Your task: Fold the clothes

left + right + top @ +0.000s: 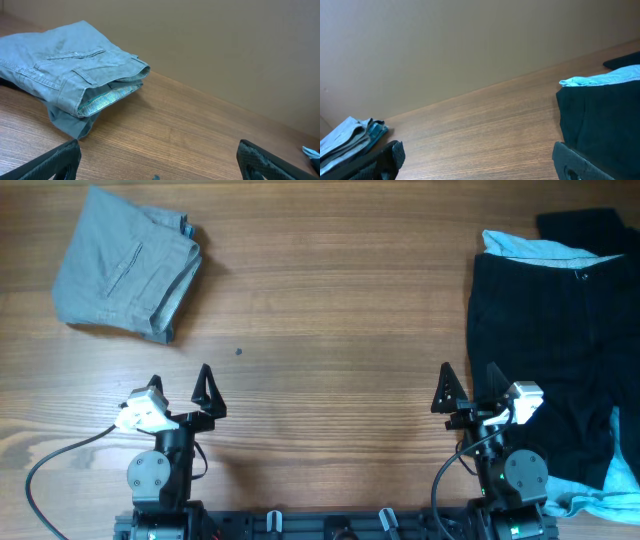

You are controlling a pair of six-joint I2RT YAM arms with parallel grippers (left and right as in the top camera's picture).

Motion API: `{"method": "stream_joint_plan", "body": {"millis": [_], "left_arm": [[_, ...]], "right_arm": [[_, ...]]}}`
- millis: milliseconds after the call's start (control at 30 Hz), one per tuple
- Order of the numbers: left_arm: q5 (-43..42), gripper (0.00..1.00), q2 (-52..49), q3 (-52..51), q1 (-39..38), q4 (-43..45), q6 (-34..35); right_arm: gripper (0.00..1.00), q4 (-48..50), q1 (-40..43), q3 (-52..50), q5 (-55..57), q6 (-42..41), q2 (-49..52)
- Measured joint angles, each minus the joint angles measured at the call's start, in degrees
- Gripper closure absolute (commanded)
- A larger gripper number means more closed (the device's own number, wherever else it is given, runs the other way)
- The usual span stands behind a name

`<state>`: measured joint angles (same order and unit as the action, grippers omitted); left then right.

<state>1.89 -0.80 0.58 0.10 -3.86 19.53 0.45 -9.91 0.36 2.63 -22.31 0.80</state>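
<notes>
Folded grey shorts lie at the far left of the table; they also show in the left wrist view and at the left edge of the right wrist view. Large black shorts lie spread at the right, also in the right wrist view. A light blue T-shirt peeks out from under their far edge, with more of it at the near right. My left gripper is open and empty near the front edge. My right gripper is open and empty, beside the black shorts' left edge.
The wooden table stretches between the two garment piles. A small dark speck lies on it near the left gripper. Another dark garment lies at the far right corner. A black cable loops by the left arm's base.
</notes>
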Motion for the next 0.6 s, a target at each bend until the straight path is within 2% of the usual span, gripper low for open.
{"method": "stream_joint_plan", "body": {"millis": [100, 233, 300, 367, 467, 500, 533, 600], "left_arm": [[0.0, 0.00, 0.0, 0.0, 0.0, 1.1, 0.0], [-0.2, 0.00, 0.0, -0.1, 0.0, 11.6, -1.6], [-0.3, 0.00, -0.5, 1.6, 0.0, 11.1, -2.4], [-0.5, 0.00, -5.2, 7.8, 0.0, 7.9, -3.0], [-0.7, 0.00, -15.7, 20.1, 0.0, 2.8, -3.1], [-1.1, 0.00, -24.3, 29.1, 0.0, -1.1, -3.4], [-1.4, 0.00, -29.6, 33.9, 0.0, -3.9, -3.8], [-3.6, 0.00, -42.4, 47.6, 0.0, -15.0, -5.0]], "right_arm": [[0.00, 0.0, 0.0, 0.0, 0.0, 0.0, 0.0], [0.00, 1.1, 0.0, 0.0, 0.0, -3.6, 0.0], [0.00, 2.0, 0.0, 0.1, 0.0, -5.3, 0.1], [0.00, 3.9, 0.0, 2.8, 0.6, -4.5, 1.1], [0.00, 4.4, 0.0, 12.3, 3.1, -1.5, 5.6], [0.00, 4.0, 0.0, 18.1, 4.0, -0.2, 10.7], [0.00, 0.9, 0.0, 23.6, 4.4, 0.5, 15.7], [0.00, -11.7, 0.0, 36.4, 5.0, 1.4, 27.3]]}}
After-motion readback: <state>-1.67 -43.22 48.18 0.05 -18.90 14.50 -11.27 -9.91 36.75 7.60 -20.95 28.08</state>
